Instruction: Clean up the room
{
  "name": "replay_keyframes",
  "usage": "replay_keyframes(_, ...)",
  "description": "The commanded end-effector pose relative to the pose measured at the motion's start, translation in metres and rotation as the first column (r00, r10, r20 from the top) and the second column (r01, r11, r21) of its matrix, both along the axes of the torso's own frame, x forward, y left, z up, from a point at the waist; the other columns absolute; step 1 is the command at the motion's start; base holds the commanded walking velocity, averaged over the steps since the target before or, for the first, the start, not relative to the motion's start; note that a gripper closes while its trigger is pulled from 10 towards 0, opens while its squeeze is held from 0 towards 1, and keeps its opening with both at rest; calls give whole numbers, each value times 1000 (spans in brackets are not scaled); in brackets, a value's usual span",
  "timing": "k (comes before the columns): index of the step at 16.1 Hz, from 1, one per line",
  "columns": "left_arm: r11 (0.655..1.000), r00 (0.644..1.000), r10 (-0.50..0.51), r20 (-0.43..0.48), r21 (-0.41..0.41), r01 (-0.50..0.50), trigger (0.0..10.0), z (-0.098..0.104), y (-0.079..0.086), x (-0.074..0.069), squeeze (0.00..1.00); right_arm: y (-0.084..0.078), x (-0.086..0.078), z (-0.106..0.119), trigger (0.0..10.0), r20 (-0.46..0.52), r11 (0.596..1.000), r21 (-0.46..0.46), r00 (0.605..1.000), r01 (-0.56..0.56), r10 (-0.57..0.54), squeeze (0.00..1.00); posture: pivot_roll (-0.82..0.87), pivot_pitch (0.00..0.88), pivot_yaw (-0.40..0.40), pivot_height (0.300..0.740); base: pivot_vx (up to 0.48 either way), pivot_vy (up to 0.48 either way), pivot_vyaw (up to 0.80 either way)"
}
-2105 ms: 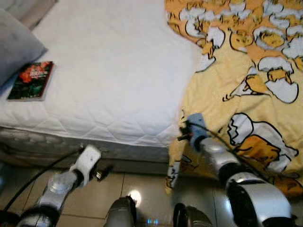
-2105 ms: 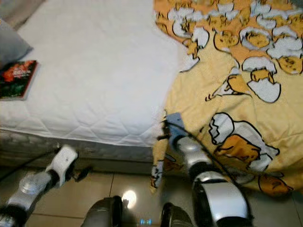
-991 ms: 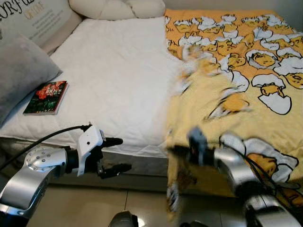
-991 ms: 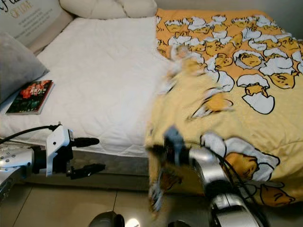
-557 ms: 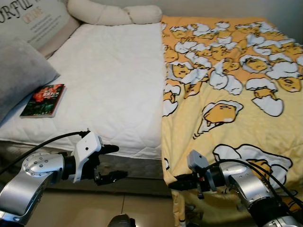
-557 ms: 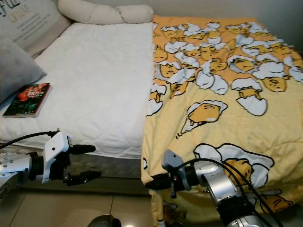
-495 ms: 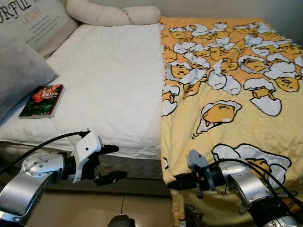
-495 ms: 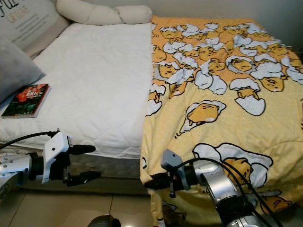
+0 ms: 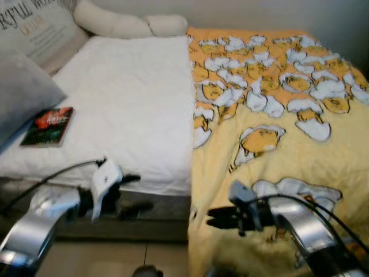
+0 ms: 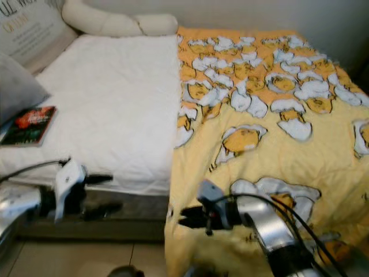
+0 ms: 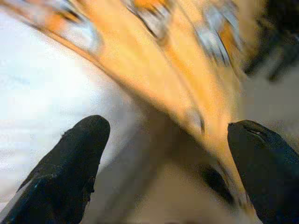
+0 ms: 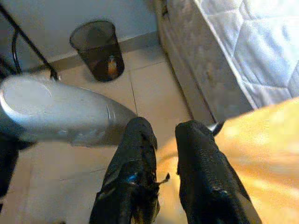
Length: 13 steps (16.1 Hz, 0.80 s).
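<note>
A home bedroom. A bed (image 9: 132, 109) with a white quilted mattress cover stands against the wall, its right half under a yellow cartoon-egg blanket (image 9: 277, 115). Pillows (image 9: 130, 24) lie at the bed's head, a book (image 9: 48, 127) near its edge, and a wire wastebasket (image 12: 97, 49) on the tiled floor (image 12: 93, 130) beside it.

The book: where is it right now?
The book lies on the white mattress near its left edge, beside the grey pillow.

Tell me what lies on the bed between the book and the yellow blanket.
Nothing: between the book and the yellow blanket there is only bare white mattress pad, as the left eye view shows.
</note>
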State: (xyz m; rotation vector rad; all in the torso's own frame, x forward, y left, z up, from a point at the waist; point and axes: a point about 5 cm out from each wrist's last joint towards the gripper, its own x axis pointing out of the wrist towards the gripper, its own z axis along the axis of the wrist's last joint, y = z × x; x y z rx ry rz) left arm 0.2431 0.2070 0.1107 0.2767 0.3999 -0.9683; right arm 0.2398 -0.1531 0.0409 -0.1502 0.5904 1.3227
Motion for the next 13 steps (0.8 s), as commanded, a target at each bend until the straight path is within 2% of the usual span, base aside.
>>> replay_keyframes(1,998,998,64,-3,-2,-64,10000,-9,4,1,0,-8,7,14,10000,57,998,17,996,60,-61,0,77,0,48,740,0,0,0)
replay_keyframes(3,979,979,201,44,-47,-198,10000,-15,4,9,0,-19,13,25,10000,106,974,84,970,211,-220,0,68,0,38,740,0,0,0)
replay_keyframes(4,947,943,318,100,-74,-312,10000,-16,2,18,0,-25,20,25,10000,136,930,108,921,351,-364,0,63,0,35,740,0,0,0)
replay_keyframes(5,922,915,384,120,-95,-374,10000,-17,0,23,0,-28,24,24,10000,152,890,114,878,440,-454,0,59,0,32,740,0,0,0)
replay_keyframes(6,885,874,462,149,-140,-443,10000,-18,-8,28,0,-34,34,22,10000,164,756,155,738,636,-654,0,56,0,28,740,0,0,0)
replay_keyframes(7,878,865,475,160,-149,-455,10000,-19,-10,28,0,-36,36,21,10000,160,719,162,701,676,-695,0,55,0,21,740,0,0,0)
replay_keyframes(8,837,821,545,169,-173,-520,10000,-23,-20,30,0,-41,39,18,10000,172,544,204,517,814,-838,0,50,0,16,740,0,0,0)
replay_keyframes(9,821,805,568,171,-181,-541,10000,-24,-22,30,0,-41,38,16,10000,177,496,211,466,842,-867,0,41,0,19,740,0,0,0)
replay_keyframes(10,796,776,604,181,-179,-578,10000,-29,-26,30,0,-40,37,16,10000,190,403,221,366,888,-911,0,29,0,13,740,0,-304,0)
replay_keyframes(12,798,771,602,207,-133,-587,10000,-35,-27,28,0,-41,36,17,10000,261,344,219,285,913,-922,0,25,0,8,740,0,-319,0)
replay_keyframes(13,776,745,631,217,-144,-614,10000,-35,-28,29,0,-42,34,15,10000,256,243,223,184,944,-949,0,24,0,5,740,0,-330,0)
